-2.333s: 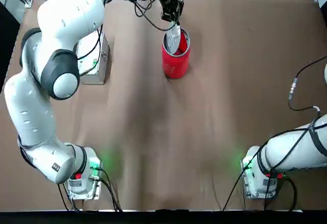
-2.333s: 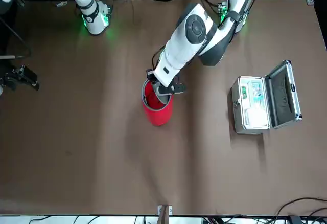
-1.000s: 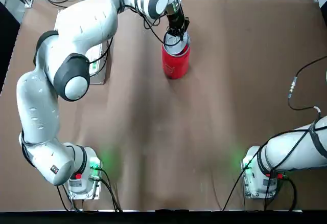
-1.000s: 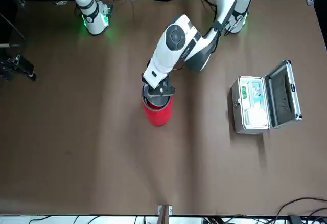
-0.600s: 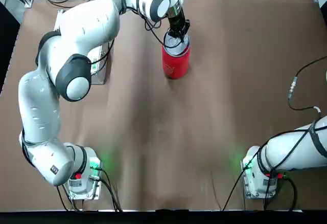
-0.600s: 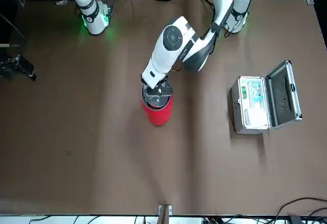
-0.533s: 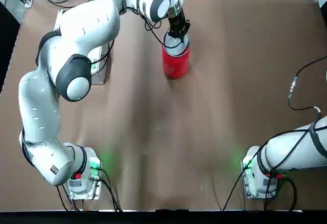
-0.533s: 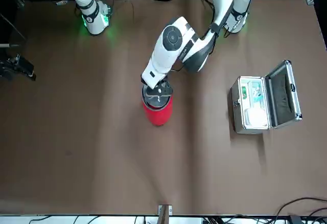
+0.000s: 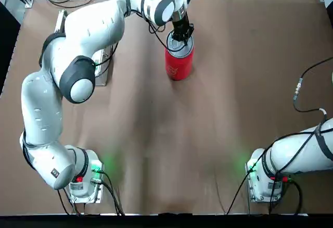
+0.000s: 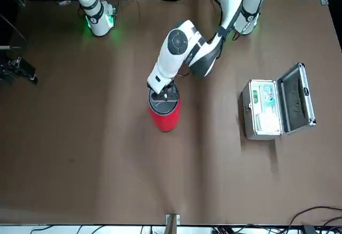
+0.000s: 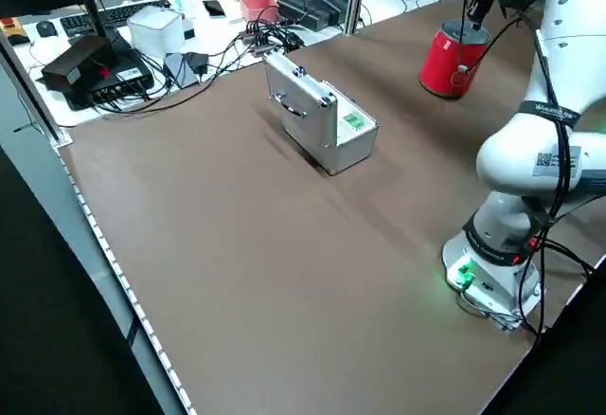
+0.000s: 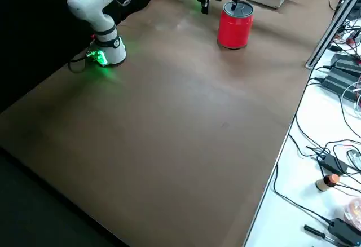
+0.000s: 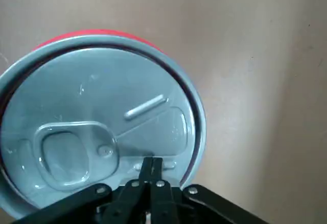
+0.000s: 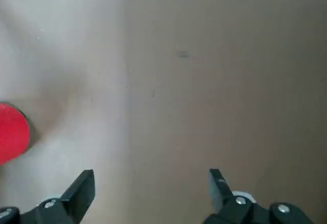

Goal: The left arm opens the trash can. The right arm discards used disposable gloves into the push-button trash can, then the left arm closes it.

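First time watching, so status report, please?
Left gripper shut, at lid. Red cylindrical trash can: round metal lid down. Right gripper open, empty, off to side. Nothing blocking.

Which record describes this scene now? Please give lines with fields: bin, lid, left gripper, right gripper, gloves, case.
bin: red trash can, upright on the table
lid: round metal lid, lying flat over the bin's opening
left gripper: closed fingers, at the lid
right gripper: fingers apart, nothing between them, away from the bin
gloves: not visible in any view
case: silver case, hinged lid open, on the table at the robot's left
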{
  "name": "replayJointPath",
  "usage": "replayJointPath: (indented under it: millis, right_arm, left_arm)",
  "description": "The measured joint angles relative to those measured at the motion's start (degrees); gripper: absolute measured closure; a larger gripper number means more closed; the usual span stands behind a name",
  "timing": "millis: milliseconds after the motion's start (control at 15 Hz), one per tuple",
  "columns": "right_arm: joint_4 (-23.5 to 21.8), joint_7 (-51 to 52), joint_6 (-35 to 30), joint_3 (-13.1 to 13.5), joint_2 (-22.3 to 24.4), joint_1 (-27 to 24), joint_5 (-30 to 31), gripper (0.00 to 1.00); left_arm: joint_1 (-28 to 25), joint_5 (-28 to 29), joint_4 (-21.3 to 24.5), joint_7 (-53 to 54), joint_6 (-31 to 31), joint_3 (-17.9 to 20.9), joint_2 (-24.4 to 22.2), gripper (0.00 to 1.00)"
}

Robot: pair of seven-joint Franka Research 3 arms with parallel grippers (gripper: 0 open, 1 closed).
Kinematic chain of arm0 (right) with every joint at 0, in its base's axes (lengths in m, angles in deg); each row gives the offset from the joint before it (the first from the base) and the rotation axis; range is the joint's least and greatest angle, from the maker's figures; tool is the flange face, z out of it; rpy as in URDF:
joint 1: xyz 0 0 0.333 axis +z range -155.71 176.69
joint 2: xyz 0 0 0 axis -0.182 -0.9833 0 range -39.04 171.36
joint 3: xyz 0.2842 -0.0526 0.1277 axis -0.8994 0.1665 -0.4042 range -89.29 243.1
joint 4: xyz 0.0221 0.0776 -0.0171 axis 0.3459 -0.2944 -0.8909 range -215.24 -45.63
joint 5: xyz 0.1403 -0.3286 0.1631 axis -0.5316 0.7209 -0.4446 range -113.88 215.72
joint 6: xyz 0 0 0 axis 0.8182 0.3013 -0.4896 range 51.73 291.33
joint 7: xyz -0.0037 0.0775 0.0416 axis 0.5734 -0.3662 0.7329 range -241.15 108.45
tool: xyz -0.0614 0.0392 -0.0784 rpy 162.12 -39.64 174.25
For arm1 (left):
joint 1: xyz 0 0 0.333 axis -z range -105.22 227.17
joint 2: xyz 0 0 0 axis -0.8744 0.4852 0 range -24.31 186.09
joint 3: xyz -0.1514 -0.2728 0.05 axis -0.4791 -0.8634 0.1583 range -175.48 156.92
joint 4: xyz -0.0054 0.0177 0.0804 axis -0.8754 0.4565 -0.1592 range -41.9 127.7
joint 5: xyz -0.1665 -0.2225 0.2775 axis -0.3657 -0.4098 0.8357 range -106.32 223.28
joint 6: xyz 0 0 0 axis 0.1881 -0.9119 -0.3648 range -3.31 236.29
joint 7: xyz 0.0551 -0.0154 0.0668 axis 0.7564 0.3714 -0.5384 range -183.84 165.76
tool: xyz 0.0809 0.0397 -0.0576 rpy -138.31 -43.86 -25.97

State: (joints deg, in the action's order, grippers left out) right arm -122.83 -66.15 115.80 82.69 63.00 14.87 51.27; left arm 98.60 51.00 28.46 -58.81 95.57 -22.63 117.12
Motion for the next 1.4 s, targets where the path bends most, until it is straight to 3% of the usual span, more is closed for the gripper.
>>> replayJointPath:
  millis: [1400]
  right_arm:
    - [0.0,0.0,-0.17,-0.12,0.0,0.15,-0.05,0.02]
  left_arm:
    - [0.44,1.38,-0.11,0.0,1.17,0.02,0.6,0.99]
